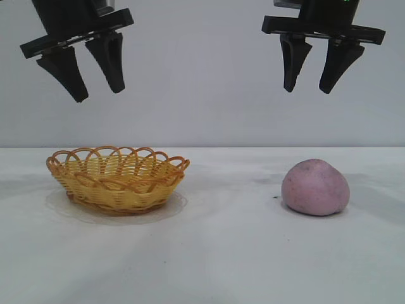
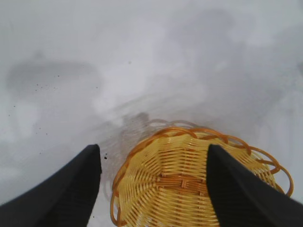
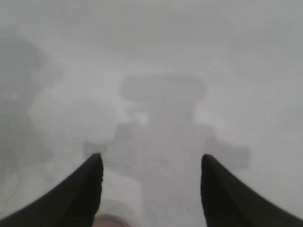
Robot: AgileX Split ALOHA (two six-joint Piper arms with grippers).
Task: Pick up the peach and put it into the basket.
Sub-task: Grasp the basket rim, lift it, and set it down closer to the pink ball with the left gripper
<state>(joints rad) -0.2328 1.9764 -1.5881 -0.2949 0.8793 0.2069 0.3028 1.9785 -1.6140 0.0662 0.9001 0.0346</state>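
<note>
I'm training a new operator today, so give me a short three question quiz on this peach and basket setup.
1. True or false: the peach already lies in the basket.
2. Which gripper hangs above the peach: A) left gripper B) right gripper?
3. Fill in: the jaws of both grippers stand ____.

Key: 1 false, it sits on the table, apart from the basket. 2 B. 3 open, holding nothing.
</note>
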